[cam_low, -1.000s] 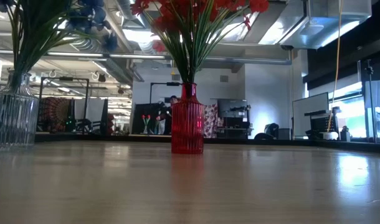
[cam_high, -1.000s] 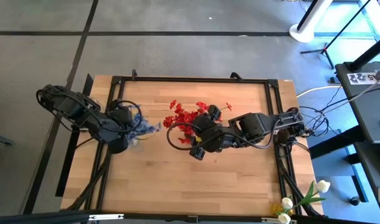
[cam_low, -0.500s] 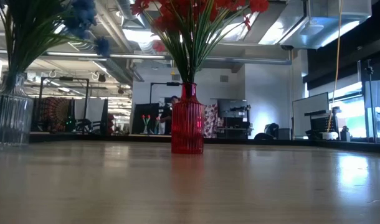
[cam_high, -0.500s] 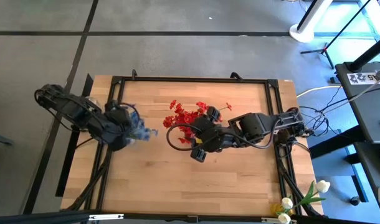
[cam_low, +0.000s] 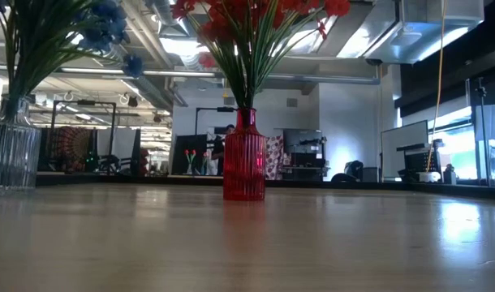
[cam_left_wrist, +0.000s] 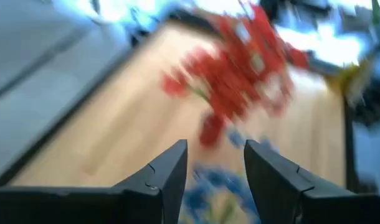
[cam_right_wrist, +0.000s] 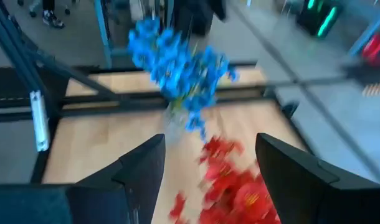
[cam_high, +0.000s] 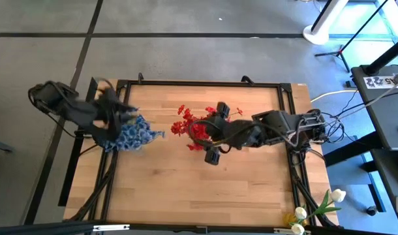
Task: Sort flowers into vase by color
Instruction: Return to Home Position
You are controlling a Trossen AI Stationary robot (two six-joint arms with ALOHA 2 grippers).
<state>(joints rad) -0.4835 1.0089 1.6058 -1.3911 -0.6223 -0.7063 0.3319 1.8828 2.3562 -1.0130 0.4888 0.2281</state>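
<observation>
Left hand [cam_left_wrist: 215, 149], fingers [cam_left_wrist: 168, 171] apparently apart, near blue flowers [cam_high: 131, 134]

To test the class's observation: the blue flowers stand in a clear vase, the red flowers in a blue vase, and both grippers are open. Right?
No: the low view shows the red flowers in a red vase. The blue flowers do stand in the clear vase, and the left gripper and right gripper are open.
</observation>
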